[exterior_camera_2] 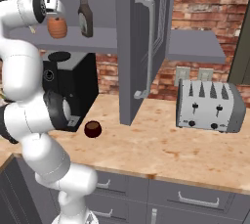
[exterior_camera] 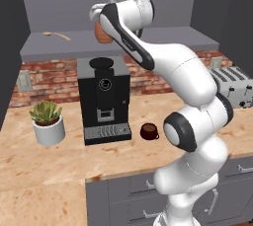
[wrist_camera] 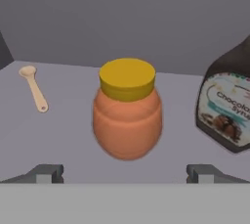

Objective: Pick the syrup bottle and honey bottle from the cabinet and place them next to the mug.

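On the cabinet shelf (wrist_camera: 68, 81) a wooden spoon (wrist_camera: 33, 89) lay left, the honey bottle (wrist_camera: 127, 109) centre, the syrup bottle (wrist_camera: 228, 105) right. The job seemed at its first pick: next, advance and close on the honey. The gripper (wrist_camera: 126, 173) stood wide open, empty, short of it; the mug (exterior_camera_2: 93, 129) waited below.

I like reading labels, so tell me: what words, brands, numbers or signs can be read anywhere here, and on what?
"Chocolate Syrup": on the pale label of the syrup bottle, hand view; its right edge is cut off.
Honey bottle: no text.
Coffee machine, toaster: no readable markings.
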{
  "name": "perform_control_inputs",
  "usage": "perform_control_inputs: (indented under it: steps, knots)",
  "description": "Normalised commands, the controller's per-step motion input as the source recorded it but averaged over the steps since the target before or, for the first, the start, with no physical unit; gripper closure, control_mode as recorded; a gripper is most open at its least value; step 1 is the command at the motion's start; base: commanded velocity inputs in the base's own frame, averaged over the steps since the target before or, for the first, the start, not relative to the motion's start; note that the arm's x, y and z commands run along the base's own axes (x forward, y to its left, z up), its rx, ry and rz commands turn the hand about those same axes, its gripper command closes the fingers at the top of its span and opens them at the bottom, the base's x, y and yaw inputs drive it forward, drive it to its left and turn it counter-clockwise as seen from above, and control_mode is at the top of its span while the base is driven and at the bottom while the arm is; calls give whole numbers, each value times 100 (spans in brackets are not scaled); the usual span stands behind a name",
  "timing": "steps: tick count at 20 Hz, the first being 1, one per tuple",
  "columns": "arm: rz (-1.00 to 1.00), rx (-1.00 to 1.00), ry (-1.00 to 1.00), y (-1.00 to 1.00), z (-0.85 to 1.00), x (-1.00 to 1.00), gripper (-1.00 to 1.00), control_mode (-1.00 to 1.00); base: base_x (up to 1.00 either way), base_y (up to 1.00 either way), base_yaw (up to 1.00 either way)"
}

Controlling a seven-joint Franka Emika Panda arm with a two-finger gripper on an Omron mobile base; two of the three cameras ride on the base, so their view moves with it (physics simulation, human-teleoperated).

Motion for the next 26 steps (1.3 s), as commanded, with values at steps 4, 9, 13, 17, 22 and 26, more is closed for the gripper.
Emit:
perform_control_inputs:
  steps: [4, 9, 13, 17, 22, 26]
  knots:
    - [3, 0, 0, -8, 11, 10, -100, -100, 0, 0, 0]
    - [0, 0, 0, -1, 0, 23, -100, -100, 0, 0, 0]
    - [0, 0, 0, 0, -2, 30, -100, -100, 0, 0, 0]
    - [0, 0, 0, 3, 0, 26, -100, -100, 0, 0, 0]
    - [0, 0, 0, 21, 0, 17, -100, -100, 0, 0, 0]
    - [0, 0, 0, 29, 0, 11, -100, -100, 0, 0, 0]
